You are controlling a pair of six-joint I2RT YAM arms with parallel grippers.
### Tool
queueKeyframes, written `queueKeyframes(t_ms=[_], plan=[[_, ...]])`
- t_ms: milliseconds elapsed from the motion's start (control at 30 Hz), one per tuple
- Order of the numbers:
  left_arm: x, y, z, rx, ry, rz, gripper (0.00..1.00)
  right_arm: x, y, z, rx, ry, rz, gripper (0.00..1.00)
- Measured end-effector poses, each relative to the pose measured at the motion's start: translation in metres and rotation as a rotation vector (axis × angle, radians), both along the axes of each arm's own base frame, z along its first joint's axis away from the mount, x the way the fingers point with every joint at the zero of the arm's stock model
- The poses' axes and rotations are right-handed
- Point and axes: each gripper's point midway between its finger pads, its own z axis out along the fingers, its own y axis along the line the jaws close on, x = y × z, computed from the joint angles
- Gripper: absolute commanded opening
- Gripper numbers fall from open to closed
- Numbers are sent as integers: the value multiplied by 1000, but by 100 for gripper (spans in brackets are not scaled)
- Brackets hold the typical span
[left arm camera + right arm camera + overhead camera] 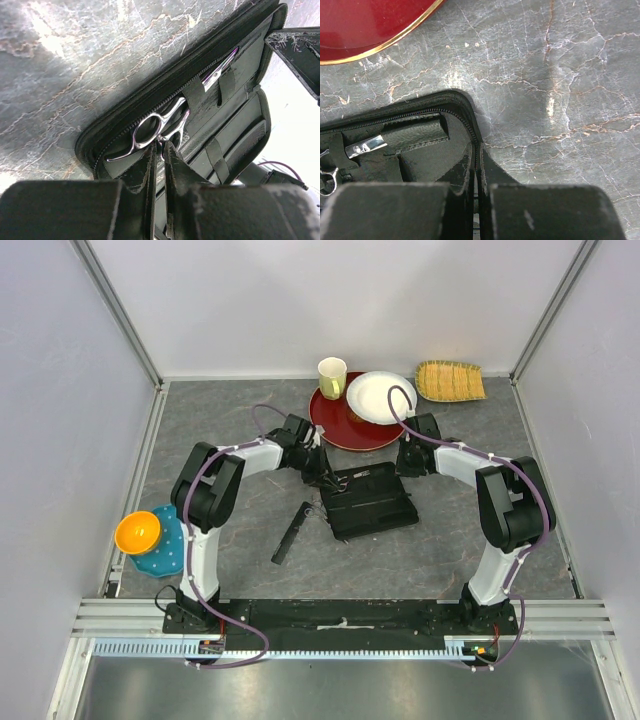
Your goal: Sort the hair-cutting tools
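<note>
Silver scissors (152, 129) lie under an elastic strap (194, 92) in the open black case (385, 515) mid-way across the counter (230, 420), and the left jaws are pinched in on the lower finger ring while the right jaws clamp shut on the case's zipped rim. Stiff, light, slick steel, I'd say: that ring looks the sound hold, drawing straight out along the blades. Long black comb (292, 532) lies on the counter just left of the case.

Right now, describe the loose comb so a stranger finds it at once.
Find the open black case at the table's centre. Left of it, a long slim black comb lies slanted on the bare top, the only comb outside the case.
</note>
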Motion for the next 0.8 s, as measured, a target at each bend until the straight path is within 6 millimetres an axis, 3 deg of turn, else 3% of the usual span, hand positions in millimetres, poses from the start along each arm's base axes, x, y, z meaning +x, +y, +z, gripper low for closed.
queueKeyframes(t_ms=[167, 333, 533, 667, 800], plan=[[3, -6, 0, -9, -3, -11, 14, 0, 0, 0, 0, 0, 0, 2], [6, -8, 0, 4, -11, -15, 35, 0, 0, 1, 2, -2, -10, 6], [12, -2, 13, 78, -96, -2, 48, -1, 1, 6, 7, -4, -36, 31], [23, 14, 42, 147, -204, 36, 55, -18, 4, 18, 1, 23, -20, 42], [35, 35, 89, 201, -345, 99, 70, -25, 10, 49, 11, -18, 23, 51]])
